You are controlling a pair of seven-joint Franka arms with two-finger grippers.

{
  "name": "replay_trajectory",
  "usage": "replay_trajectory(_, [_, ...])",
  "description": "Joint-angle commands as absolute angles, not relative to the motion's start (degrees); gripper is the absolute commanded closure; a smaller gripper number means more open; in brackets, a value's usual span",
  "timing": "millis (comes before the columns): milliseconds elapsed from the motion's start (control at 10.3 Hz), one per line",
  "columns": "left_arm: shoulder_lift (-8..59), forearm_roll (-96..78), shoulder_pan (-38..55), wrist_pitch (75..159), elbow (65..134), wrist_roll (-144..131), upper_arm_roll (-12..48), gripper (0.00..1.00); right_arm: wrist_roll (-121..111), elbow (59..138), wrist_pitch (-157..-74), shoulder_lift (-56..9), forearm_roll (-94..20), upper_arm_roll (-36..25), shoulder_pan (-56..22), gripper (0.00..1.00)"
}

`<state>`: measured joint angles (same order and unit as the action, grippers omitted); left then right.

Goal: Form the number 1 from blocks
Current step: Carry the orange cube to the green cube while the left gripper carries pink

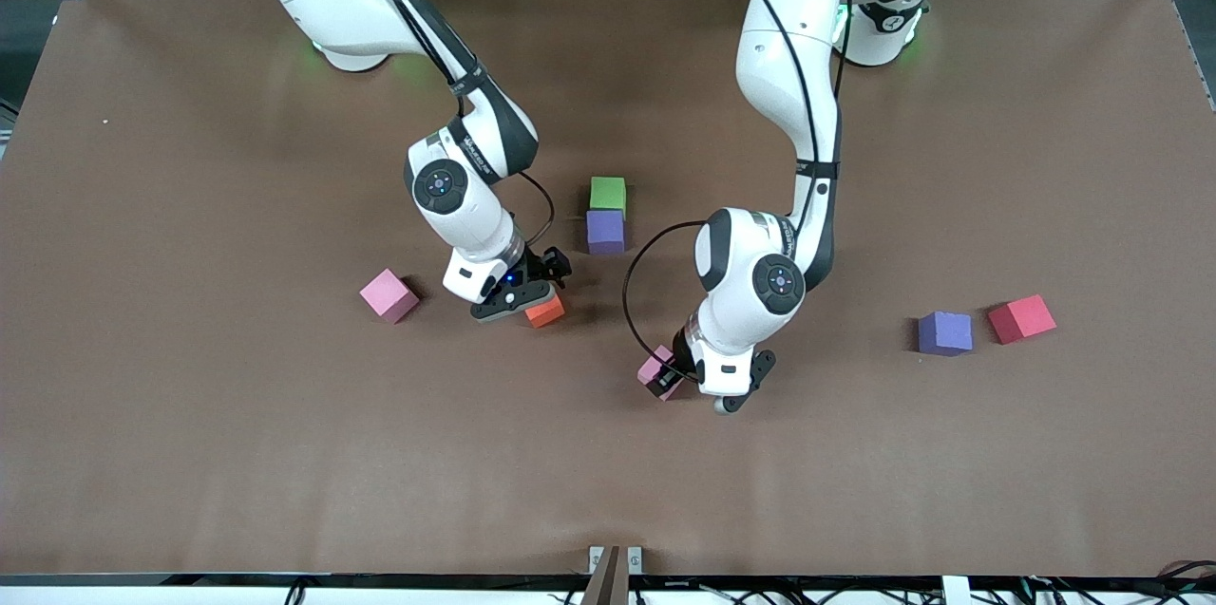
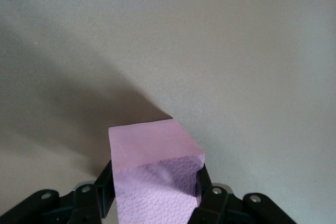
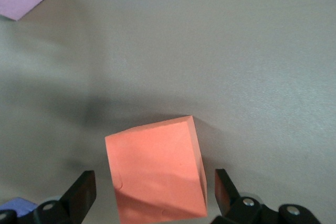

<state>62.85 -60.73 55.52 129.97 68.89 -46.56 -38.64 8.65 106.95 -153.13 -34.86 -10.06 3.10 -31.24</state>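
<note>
Nearest the front edge of the desk [image 1: 190, 491]: left tool [image 1: 676, 379], low near mid-desk, closing on a pink block [image 1: 657, 371]. In the front view the wrist covers most of that block. The left wrist view shows what the front view hides: both fingers [image 2: 104, 188] closing on opposite faces of the pink block [image 2: 152, 169], block tilted relative to the jaws.

Next: second pink block [image 1: 389, 294], loose, toward the right arm's end, turned corner-on to the desk edges. Level with it, toward the left arm's end, a purple block [image 1: 944, 332] and a red block [image 1: 1021, 318] side by side, a small gap between them.

Right tool [image 1: 534, 299], low over an orange block [image 1: 545, 310] near mid-desk. The right wrist view shows the fingers [image 3: 81, 195] apart, clear of the orange block [image 3: 156, 174] on both sides; block rotated, tilted relative to the jaws.

Farthest: another purple block [image 1: 605, 231] touching a green block [image 1: 608, 194], a short line running toward the arm bases.
</note>
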Motion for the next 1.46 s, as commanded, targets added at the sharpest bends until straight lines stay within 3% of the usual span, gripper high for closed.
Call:
replay_trajectory(0, [62.68, -62.06, 58.61, 122.64, 66.53, -46.49, -44.20, 1.00, 6.77, 105.82, -153.72, -36.04, -10.20, 3.08, -31.55, 0.00])
replay_trajectory(292, [58.98, -56.02, 59.58, 112.00, 66.53, -46.50, -43.51, 1.00, 5.19, 106.95, -154.25, -34.99, -10.28, 2.81, -30.77, 0.50])
replay_trajectory(389, [58.63, -54.07, 60.98, 111.80, 66.62, -46.41, -43.42, 1.00, 5.27, 107.75, -154.25, -34.11, -10.28, 2.81, -30.50, 0.62])
replay_trajectory(583, [58.45, -53.61, 61.61, 111.71, 66.62, -44.14, -42.10, 1.00, 5.27, 110.90, -154.07, -30.43, -10.46, 2.81, -29.54, 0.60])
replay_trajectory(1069, [57.93, -48.97, 64.24, 111.36, 67.58, -32.03, -40.61, 1.00, 9.56, 128.12, -153.20, -14.35, -11.16, 2.81, -30.05, 0.59])
replay_trajectory(1361, [57.48, -47.55, 64.51, 109.07, 67.85, -23.75, -40.61, 1.00, 22.19, 131.31, -148.20, -9.06, -11.16, 2.81, -35.05, 0.59])
